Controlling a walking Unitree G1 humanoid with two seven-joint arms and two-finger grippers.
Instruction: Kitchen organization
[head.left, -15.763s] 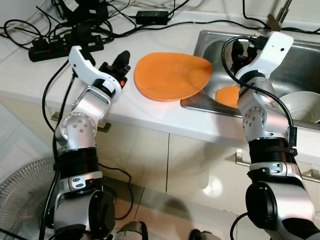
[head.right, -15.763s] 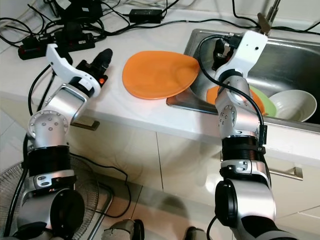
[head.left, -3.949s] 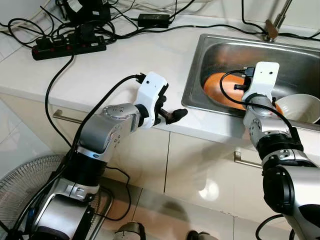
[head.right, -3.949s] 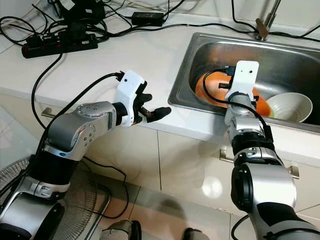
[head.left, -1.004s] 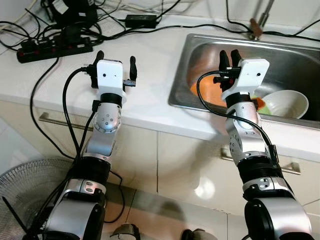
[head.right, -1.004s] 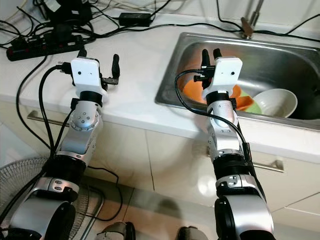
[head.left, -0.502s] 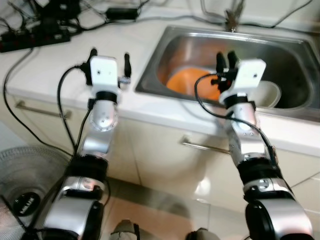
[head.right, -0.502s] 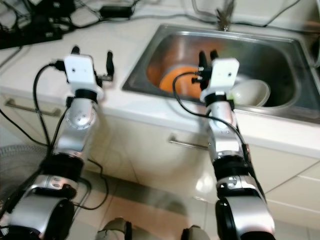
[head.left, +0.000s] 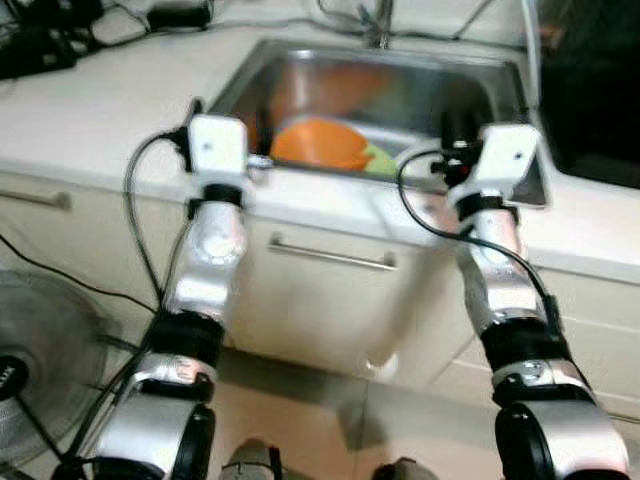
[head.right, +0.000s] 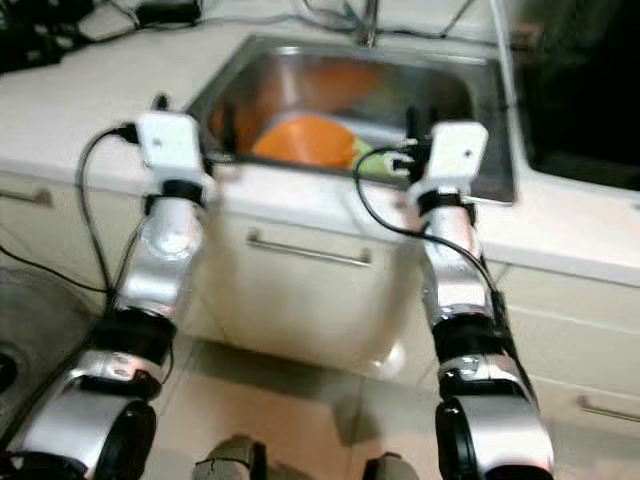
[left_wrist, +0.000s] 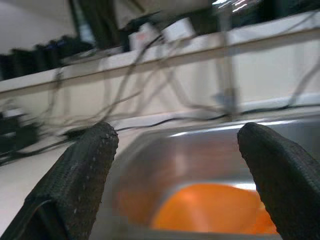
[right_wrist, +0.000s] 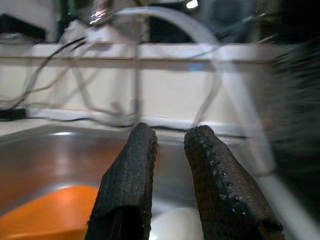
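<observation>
An orange plate (head.left: 315, 145) lies in the steel sink (head.left: 300, 90), with a green plate (head.left: 376, 160) under its right edge. The left wrist view looks over the sink rim at the orange plate (left_wrist: 210, 207). My left gripper (left_wrist: 176, 135) is raised over the counter's front edge at the sink's left side, open and holding nothing. My right gripper (head.left: 455, 125) is raised at the sink's front right, its fingers (right_wrist: 132, 165) shut with nothing between them. Beyond them a white bowl (right_wrist: 170, 222) sits in the sink beside the orange plate (right_wrist: 45, 215). The head views are blurred.
A faucet (head.left: 383, 25) stands behind the sink. Cables and a power strip (head.left: 40, 50) lie on the counter at the back left. A dark surface (head.left: 590, 100) fills the counter to the right. Below are a cabinet handle (head.left: 330, 257) and a floor fan (head.left: 30, 340).
The whole picture has shifted: the sink slid left and now lies between my arms, so the camera moved right. Both arms have changed pose.
</observation>
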